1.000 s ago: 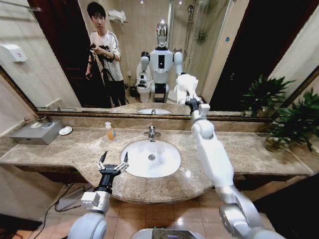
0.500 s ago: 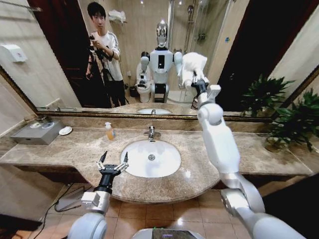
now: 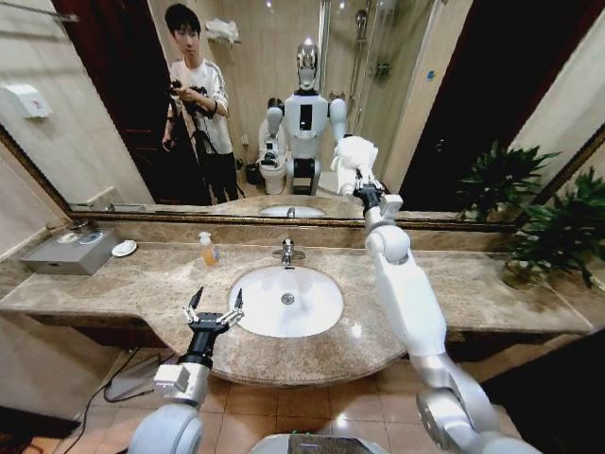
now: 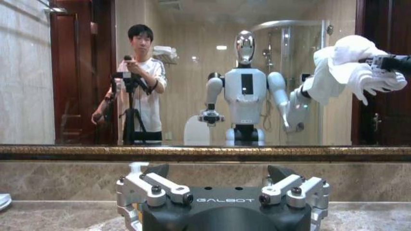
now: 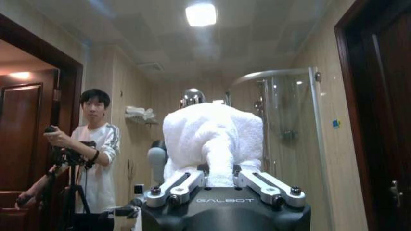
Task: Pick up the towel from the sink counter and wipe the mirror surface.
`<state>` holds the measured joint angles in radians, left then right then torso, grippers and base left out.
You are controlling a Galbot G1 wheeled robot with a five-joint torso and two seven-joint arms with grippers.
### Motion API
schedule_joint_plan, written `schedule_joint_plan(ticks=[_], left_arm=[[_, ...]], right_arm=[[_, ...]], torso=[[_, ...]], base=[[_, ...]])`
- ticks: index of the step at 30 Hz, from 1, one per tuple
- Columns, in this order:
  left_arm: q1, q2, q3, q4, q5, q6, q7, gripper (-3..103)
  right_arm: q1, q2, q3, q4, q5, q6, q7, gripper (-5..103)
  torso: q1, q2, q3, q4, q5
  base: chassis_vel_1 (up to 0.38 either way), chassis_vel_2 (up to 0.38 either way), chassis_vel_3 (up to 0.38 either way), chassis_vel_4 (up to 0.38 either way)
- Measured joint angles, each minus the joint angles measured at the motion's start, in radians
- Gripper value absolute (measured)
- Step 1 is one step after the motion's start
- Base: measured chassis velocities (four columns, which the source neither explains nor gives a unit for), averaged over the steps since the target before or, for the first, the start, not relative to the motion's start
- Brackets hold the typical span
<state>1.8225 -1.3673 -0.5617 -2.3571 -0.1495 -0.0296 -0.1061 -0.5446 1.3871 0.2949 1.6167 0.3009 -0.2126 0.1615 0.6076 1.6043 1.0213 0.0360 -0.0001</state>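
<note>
The right claw (image 3: 364, 192) is raised at arm's length to the mirror (image 3: 113, 104), its two fingers (image 5: 186, 182) clenched on a bunched white towel (image 3: 354, 161) that bulges out past the fingertips. The towel sits against the glass, low on the mirror, just above the frame's lower edge and slightly to the right of the faucet (image 3: 287, 252). The left claw (image 3: 216, 310) hangs over the front edge of the desk (image 3: 123, 288), beside the white basin (image 3: 287, 301), its fingers (image 4: 153, 183) spread wide and grasping nothing. On the desk behind stand a small bottle (image 3: 207, 249) and a soap dish (image 3: 124, 248).
</note>
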Motion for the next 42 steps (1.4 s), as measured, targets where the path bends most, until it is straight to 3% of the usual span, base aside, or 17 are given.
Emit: schedule_joint_plan(ticks=[42], left_arm=[[0.0,0.0,0.0,0.0,0.0,0.0,0.0,100]], right_arm=[[-0.056,-0.005,-0.038,0.088,-0.034,-0.028,0.01,13]], torso=[[0.0,0.0,0.0,0.0003,-0.0001]], base=[[0.02,0.018,-0.018,-0.02]])
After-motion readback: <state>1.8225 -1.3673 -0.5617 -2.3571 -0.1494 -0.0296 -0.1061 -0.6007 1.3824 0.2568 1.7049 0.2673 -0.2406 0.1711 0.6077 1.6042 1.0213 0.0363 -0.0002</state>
